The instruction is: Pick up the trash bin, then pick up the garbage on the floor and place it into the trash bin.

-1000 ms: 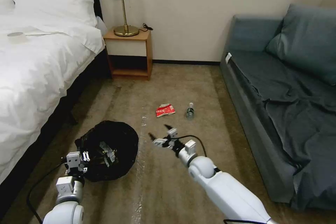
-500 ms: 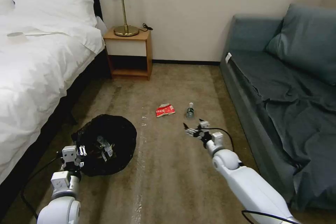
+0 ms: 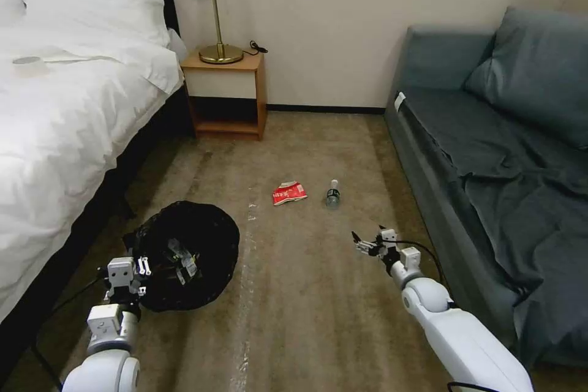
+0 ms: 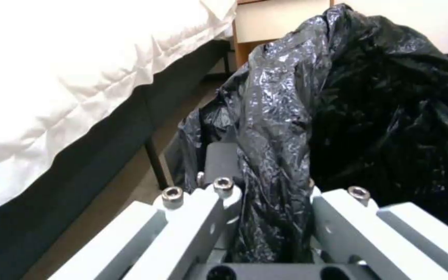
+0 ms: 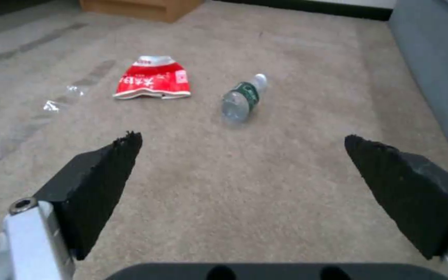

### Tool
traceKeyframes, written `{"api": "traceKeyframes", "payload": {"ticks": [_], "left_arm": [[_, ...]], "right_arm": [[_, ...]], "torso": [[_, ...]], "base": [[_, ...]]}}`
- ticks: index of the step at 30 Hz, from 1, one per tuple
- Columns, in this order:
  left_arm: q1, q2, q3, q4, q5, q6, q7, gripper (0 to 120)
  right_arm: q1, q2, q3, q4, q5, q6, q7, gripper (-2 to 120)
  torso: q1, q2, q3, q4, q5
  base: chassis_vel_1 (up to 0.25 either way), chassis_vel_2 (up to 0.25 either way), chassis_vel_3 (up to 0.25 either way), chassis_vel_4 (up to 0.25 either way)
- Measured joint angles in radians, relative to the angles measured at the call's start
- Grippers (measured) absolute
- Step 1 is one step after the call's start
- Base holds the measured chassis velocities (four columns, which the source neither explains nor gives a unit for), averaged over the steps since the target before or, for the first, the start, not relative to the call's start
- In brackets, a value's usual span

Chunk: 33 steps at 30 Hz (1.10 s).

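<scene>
The right gripper (image 3: 367,241) has swung from centre toward the sofa (image 3: 490,153), jaws wide, empty; bottle (image 3: 332,192) and packet (image 3: 289,193) lie at its 11 o'clock. The left gripper (image 4: 265,202) stays clamped on the bin (image 3: 187,254) liner.

Trash bin (image 3: 187,257) wore a thin black plastic liner, crinkled and glossy, with folds of it pinched between the smooth white plastic fingers (image 4: 182,221) of the left gripper (image 4: 270,217), which carried bright metal screw heads. Right gripper (image 5: 242,155) had rough, matt black foam-like pads (image 5: 99,179) on silvery metal mounts. Carpet (image 3: 306,294) looked a short-piled, matt tan; on it lay a shiny red-and-white packet (image 5: 152,82) and a clear plastic bottle (image 5: 240,99).
</scene>
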Motion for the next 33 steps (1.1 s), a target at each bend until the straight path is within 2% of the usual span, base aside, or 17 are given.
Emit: {"api": "traceKeyframes", "payload": {"ticks": [7, 15, 33], "left_arm": [[0.006, -0.011, 0.001, -0.009, 0.009, -0.007, 0.000, 4], [0.006, -0.039, 0.026, -0.011, 0.038, -0.022, 0.002, 4], [0.010, -0.031, 0.007, -0.001, 0.039, -0.037, 0.008, 4]], "right_arm": [[-0.021, -0.014, 0.010, 0.021, 0.000, 0.001, 0.000, 100], [-0.059, -0.031, 0.033, 0.049, -0.003, 0.003, -0.020, 100], [-0.065, -0.010, 0.037, 0.034, -0.013, 0.016, -0.048, 100]], "torso": [[0.000, 0.000, 0.000, -0.0001, 0.0000], [0.000, 0.000, 0.000, -0.0001, -0.0001], [0.000, 0.000, 0.000, -0.0001, -0.0003]], "base": [[0.000, 0.000, 0.000, 0.000], [0.000, 0.000, 0.000, 0.000], [-0.003, 0.002, 0.003, -0.003]]}}
